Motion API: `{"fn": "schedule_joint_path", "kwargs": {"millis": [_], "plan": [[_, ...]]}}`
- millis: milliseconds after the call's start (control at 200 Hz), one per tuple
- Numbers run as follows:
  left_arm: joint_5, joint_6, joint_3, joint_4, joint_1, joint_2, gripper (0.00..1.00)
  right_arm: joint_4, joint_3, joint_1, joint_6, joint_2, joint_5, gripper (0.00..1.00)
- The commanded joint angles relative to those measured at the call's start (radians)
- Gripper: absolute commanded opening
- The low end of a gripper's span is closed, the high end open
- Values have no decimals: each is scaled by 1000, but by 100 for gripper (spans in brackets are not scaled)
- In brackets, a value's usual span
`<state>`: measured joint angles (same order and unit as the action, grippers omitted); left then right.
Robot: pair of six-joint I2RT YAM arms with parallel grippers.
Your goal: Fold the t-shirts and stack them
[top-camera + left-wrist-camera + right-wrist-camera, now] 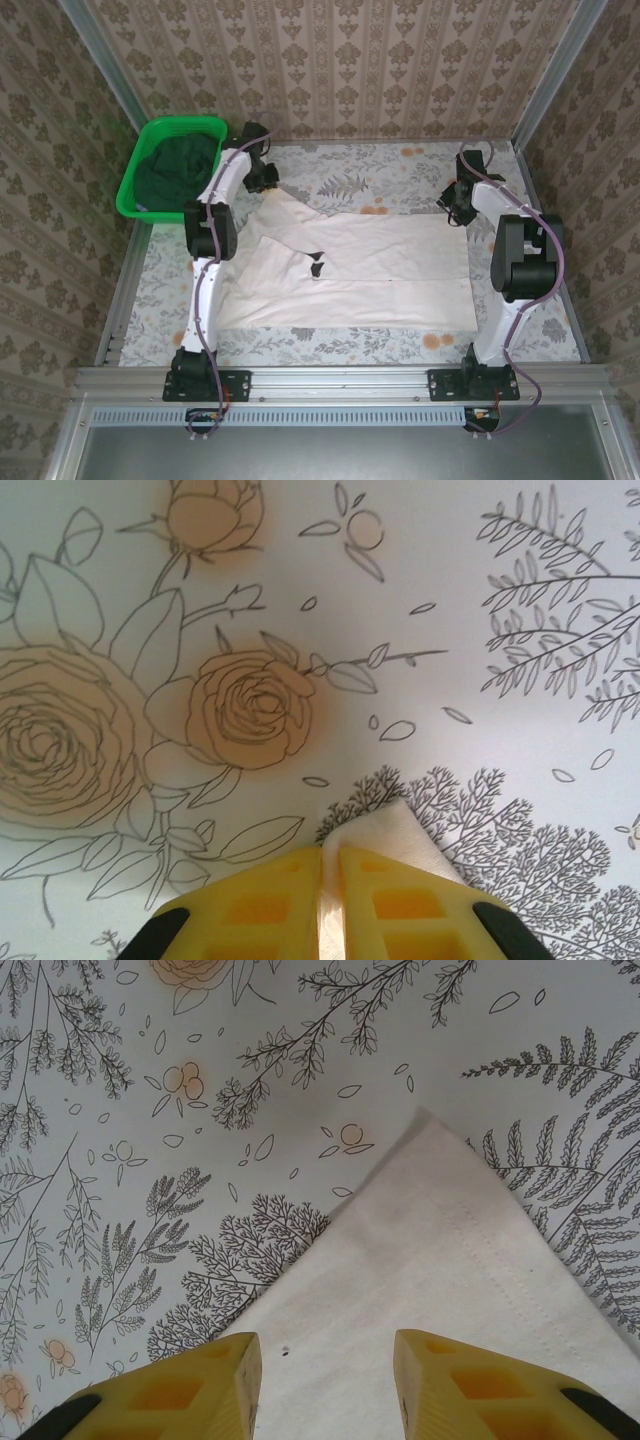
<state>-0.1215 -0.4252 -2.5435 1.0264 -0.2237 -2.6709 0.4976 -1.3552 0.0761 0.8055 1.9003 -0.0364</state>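
Observation:
The pale cream-pink t-shirt [370, 270] lies spread across the table, its small black chest mark [316, 265] near the middle. My left gripper [268, 186] is at the shirt's far left corner. In the left wrist view its yellow jaws [332, 852] are shut on a pinched fold of the cream cloth [400, 832]. My right gripper [456, 210] hovers over the shirt's far right corner. In the right wrist view it is open [327, 1345], with the hemmed corner [430, 1250] lying flat between and beyond the fingers. The dark green t-shirt [175, 170] sits bundled in the basket.
The bright green plastic basket [128, 195] stands at the far left corner of the table. A floral tablecloth [380, 170] covers the table. Patterned walls and metal frame rails [115, 290] close in the sides and back.

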Motion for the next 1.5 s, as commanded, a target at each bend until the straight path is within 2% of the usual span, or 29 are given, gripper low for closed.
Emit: {"fn": "schedule_joint_path", "kwargs": {"millis": [0,240,340,670,875,1130,1495], "plan": [[28,5,-9,-35,0,-18,12,30,-12,6,-22,6,18,41],[35,16,23,-60,-6,15,8,33,-10,9,-28,6,18,41],[39,20,50,-81,-12,39,0,33,-10,17,-28,7,18,41],[28,10,83,-92,-41,121,0,28,-17,100,-35,-8,-13,40],[-2,-23,160,-123,-46,212,0,64,-114,132,-60,93,-8,40],[-35,-51,185,-118,-47,281,0,135,-256,133,-60,250,24,37],[-44,-38,201,-97,-49,309,0,122,-240,119,-61,274,36,33]]}}
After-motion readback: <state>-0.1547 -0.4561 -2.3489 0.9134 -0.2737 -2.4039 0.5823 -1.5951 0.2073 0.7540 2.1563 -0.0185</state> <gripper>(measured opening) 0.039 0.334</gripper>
